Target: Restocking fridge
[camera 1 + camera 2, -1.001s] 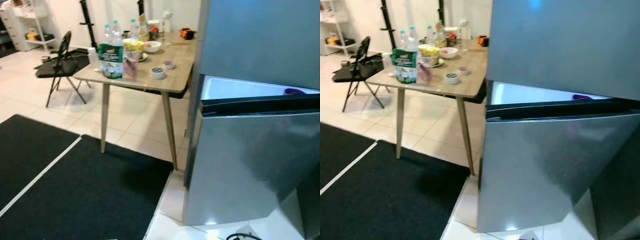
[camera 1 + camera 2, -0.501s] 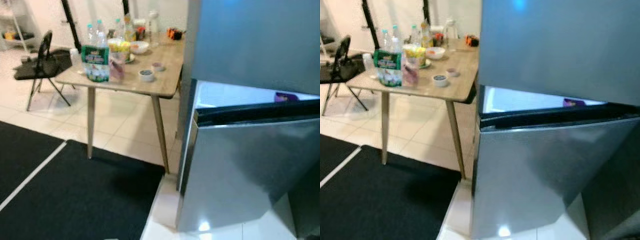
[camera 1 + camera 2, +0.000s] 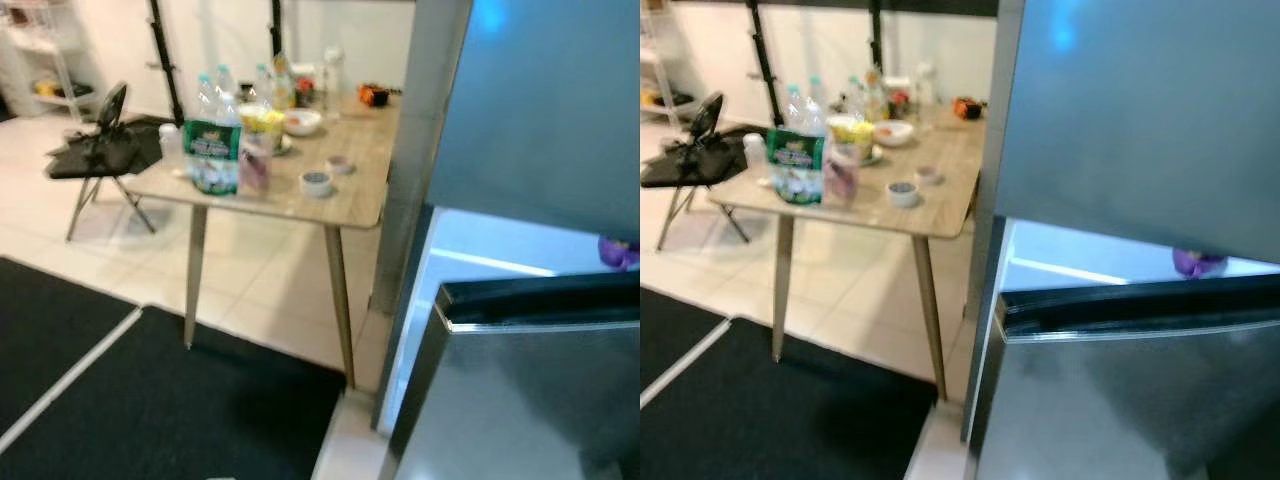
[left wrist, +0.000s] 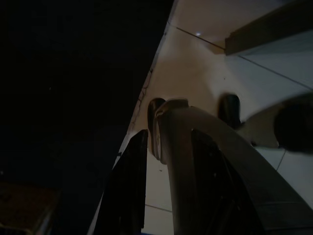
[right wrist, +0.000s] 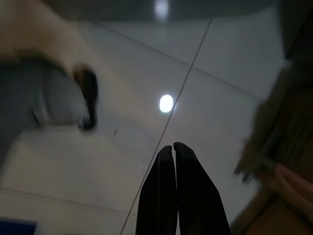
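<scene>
Pale floor tiles (image 3: 270, 290) and a black mat (image 3: 150, 410) with a white stripe fill the lower left of the head views; white wall behind.

Item 1: fridge (image 3: 540, 120), grey-blue, right half of frame. Its lower door (image 3: 530, 390) stands ajar, lit interior showing in the gap above and beside it. A purple object (image 3: 1196, 262) sits inside at the right edge of the gap; too blurred to identify.

Item 2: wooden tabletop (image 3: 355, 170) on slim legs, upper centre, just left of the fridge. On it: a green stand-up pouch at the near left corner with separate water bottles behind it; a pinkish container (image 3: 253, 168) beside the pouch; two small dishes (image 3: 317, 182) nearer the fridge side; a white bowl (image 3: 302, 121) further back; an orange item (image 3: 373, 95) at the far corner. More bottles and jars stand at the back, blurred.

Item 3: black folding chair (image 3: 100, 150), upper left, apart from the tabletop.

Item 4: my left pincer (image 4: 166, 196), hanging over the edge where mat meets tile; very dark. Fingers apart, with a pale rounded part of my own body seen between them; nothing held.

Item 5: my right pincer (image 5: 173, 193), hanging over glossy floor tile with a lamp reflection. Fingers (image 5: 190, 196) pressed together, holding nothing.
</scene>
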You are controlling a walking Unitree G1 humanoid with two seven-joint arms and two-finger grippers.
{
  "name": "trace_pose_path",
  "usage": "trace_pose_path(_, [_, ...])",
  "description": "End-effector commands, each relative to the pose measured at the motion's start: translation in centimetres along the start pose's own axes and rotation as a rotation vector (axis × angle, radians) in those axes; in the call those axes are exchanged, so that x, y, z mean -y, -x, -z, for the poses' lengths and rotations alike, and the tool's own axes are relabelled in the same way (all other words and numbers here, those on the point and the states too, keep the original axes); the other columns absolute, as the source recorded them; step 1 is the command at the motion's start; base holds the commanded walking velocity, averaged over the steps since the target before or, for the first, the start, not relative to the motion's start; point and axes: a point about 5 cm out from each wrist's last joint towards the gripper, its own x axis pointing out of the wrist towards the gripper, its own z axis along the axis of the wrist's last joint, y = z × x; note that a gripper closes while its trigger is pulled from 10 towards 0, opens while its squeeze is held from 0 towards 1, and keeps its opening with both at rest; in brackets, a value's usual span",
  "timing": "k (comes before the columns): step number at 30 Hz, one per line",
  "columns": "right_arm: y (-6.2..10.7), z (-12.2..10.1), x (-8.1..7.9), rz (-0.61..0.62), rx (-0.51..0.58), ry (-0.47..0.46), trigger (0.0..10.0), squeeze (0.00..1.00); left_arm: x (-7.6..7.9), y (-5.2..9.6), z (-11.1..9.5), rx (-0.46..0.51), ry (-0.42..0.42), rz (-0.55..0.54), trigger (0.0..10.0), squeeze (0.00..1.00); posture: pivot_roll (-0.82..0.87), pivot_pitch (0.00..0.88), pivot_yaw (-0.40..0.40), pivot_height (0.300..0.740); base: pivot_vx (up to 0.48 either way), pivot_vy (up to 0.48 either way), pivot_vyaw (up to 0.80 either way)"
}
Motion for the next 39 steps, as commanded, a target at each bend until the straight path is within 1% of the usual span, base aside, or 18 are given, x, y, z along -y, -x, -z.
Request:
trace_pose_path(1, [0.1,-0.1,0.8,0.033,0.003,-0.033,10.0,0.00,0.2,0.1,0.7,-0.026,0.006,-0.001,10.0,0.00,-0.09,0.023,0.001,0.740,0.000,0.000,0.00])
trace_pose_path(2, [0.1,-0.1,0.8,0.033,0.003,-0.033,10.0,0.00,0.2,0.1,0.7,-0.026,0.006,-0.001,10.0,0.00,-0.09,0.023,0.001,0.740,0.000,0.000,0.00])
trace_pose_path(3, [0.1,0.0,1.1,0.047,0.007,-0.066,10.0,0.00,0.2,0.1,0.7,-0.026,0.004,-0.001,10.0,0.00,-0.09,0.023,0.001,0.740,0.000,0.000,0.00])
trace_pose_path(4, [0.1,-0.1,1.5,0.063,0.013,-0.102,10.0,0.00,0.2,0.1,0.7,-0.028,0.003,-0.001,10.0,0.00,-0.09,0.023,0.000,0.740,0.000,0.000,0.00])
trace_pose_path(6, [0.2,-0.3,2.1,0.081,0.027,-0.207,10.0,0.00,0.2,0.1,0.8,-0.028,0.005,0.001,10.0,0.00,-0.09,0.022,0.000,0.740,0.000,0.000,0.00])
trace_pose_path(7, [0.2,-0.3,2.1,0.081,0.027,-0.207,10.0,0.00,0.2,0.1,0.8,-0.028,0.005,0.001,10.0,0.00,-0.09,0.022,0.000,0.740,0.000,0.000,0.00])
trace_pose_path(9, [0.2,-0.6,2.4,0.090,0.040,-0.246,10.0,0.00,0.2,0.1,0.8,-0.029,0.004,0.001,10.0,0.00,-0.09,0.022,0.000,0.740,0.000,0.000,-0.77])
trace_pose_path(15, [0.2,-0.9,2.6,0.091,0.053,-0.228,10.0,0.00,0.3,0.1,0.8,-0.028,0.006,0.005,10.0,0.00,-0.09,0.020,-0.003,0.740,0.000,0.000,-0.77])
trace_pose_path(22, [0.1,-2.6,2.6,0.083,0.098,-0.215,10.0,0.00,0.4,0.0,0.8,-0.029,0.004,0.008,10.0,0.00,-0.09,0.017,-0.004,0.740,0.000,0.000,-0.77])
trace_pose_path(25, [0.1,-3.6,2.6,0.071,0.130,-0.193,10.0,0.00,0.5,0.0,0.7,-0.028,0.004,0.009,10.0,0.00,-0.09,0.014,-0.005,0.740,0.000,0.000,-0.18])
trace_pose_path(28, [0.1,-4.9,1.8,-0.013,0.194,-0.250,10.0,0.00,0.5,0.0,0.7,-0.028,0.001,0.010,10.0,0.00,-0.09,0.011,-0.004,0.740,0.000,0.000,0.00])
trace_pose_path(29, [0.1,-4.9,1.8,-0.013,0.194,-0.250,10.0,0.00,0.5,0.0,0.7,-0.028,0.001,0.010,10.0,0.00,-0.09,0.011,-0.004,0.740,0.000,0.000,0.00])
trace_pose_path(31, [0.2,-6.6,1.2,-0.092,0.294,-0.316,10.0,0.00,0.4,0.0,0.7,-0.028,0.000,0.010,10.0,0.00,-0.09,0.011,-0.004,0.740,0.000,0.000,0.00])
trace_pose_path(34, [0.8,-9.6,1.3,-0.190,0.449,-0.477,10.0,0.00,0.4,0.0,0.7,-0.028,0.002,0.011,10.0,0.00,-0.09,0.015,-0.004,0.740,0.000,0.000,0.00])
trace_pose_path(35, [0.8,-9.6,1.3,-0.190,0.449,-0.477,10.0,0.00,0.4,0.0,0.7,-0.028,0.002,0.011,10.0,0.00,-0.09,0.015,-0.004,0.740,0.000,0.000,0.00])
trace_pose_path(36, [1.0,-10.5,1.4,-0.222,0.492,-0.512,10.0,0.00,0.4,0.0,0.7,-0.028,0.002,0.011,10.0,0.00,-0.09,0.015,-0.004,0.740,0.000,0.000,0.00])
trace_pose_path(37, [1.1,-11.4,1.2,-0.257,0.521,-0.521,10.0,0.00,0.5,0.0,0.7,-0.029,0.001,0.012,10.0,0.00,-0.09,0.017,-0.003,0.740,0.000,0.000,0.00])
trace_pose_path(39, [1.4,-12.4,0.9,-0.313,0.551,-0.509,10.0,0.00,0.5,0.0,0.7,-0.030,0.000,0.014,10.0,0.00,-0.09,0.017,-0.003,0.740,0.000,0.000,0.00])
